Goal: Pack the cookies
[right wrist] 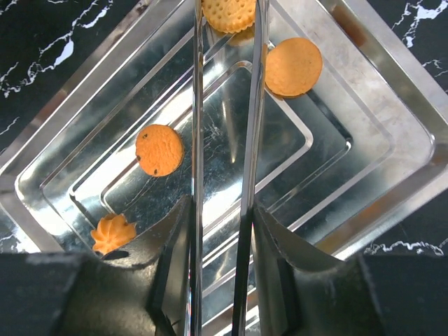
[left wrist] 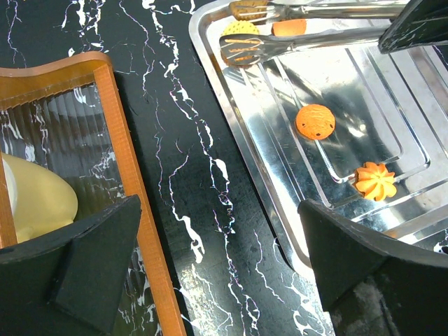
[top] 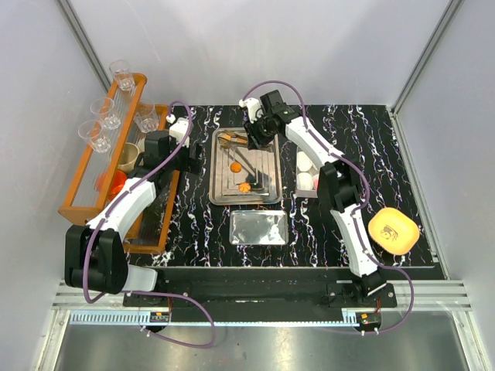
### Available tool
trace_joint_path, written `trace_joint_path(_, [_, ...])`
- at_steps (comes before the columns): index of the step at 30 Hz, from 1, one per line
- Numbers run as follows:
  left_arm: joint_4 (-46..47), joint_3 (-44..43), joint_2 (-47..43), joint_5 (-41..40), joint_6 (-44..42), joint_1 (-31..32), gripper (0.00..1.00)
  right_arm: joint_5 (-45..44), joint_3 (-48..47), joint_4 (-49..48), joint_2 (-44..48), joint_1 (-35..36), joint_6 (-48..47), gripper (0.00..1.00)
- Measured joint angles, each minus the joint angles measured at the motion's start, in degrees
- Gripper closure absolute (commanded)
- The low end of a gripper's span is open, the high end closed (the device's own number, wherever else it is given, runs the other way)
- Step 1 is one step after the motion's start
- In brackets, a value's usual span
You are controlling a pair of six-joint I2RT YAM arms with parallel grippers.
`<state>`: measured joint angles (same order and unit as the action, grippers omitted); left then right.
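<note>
Black white-veined surface (top: 193, 220) carries a rectangular stainless steel tray (top: 213, 170) in the middle, and the cookies all lie in it. The right tool (right wrist: 220, 203) is clamped on a pair of long steel tongs (right wrist: 197, 105), one finger pressed on each arm. The tongs reach ahead of it toward the tray's far left corner. Their slotted tips bracket a pale yellow round dotted cookie (right wrist: 227, 12); whether they pinch it I cannot tell. A plain round orange cookie (right wrist: 293, 66) lies just beside the tips, outside the right arm. A speckled round orange cookie (right wrist: 159, 150) and an orange flower-shaped cookie (right wrist: 112, 233) sit apart, toward the tray's near end. The left tool (left wrist: 220, 203) hangs with its jaws wide apart and nothing between them, over bare surface between the tray's left rim and a brown wooden rack (left wrist: 119, 140). I judge the right arm is the one placed to lift. A shiny silver rectangular container (top: 259, 228) lies just beyond the tray's near end, but the carry would likely run right, off the tray, to the divided box with white and pink things
</note>
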<state>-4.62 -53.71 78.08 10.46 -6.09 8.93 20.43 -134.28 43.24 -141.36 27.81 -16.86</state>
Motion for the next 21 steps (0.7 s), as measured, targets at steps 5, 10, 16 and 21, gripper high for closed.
trace_joint_path(5, [0.0,0.0,0.0,0.0,0.0,0.0,0.01,-0.3,1.6,0.3,3.4,0.0,0.0,0.92])
trace_joint_path(10, [0.0,0.0,0.0,0.0,0.0,0.0,0.01,-0.5,5.7,0.3,8.0,0.0,0.0,0.92])
trace_joint_path(16, [0.0,0.0,-0.1,0.0,0.0,0.0,0.01,-1.5,14.7,-0.3,15.8,-0.1,0.5,0.92])
trace_joint_path(21, [-0.2,0.0,-0.6,0.0,0.0,0.0,0.01,-2.0,26.3,-1.7,26.0,-1.4,0.7,0.92])
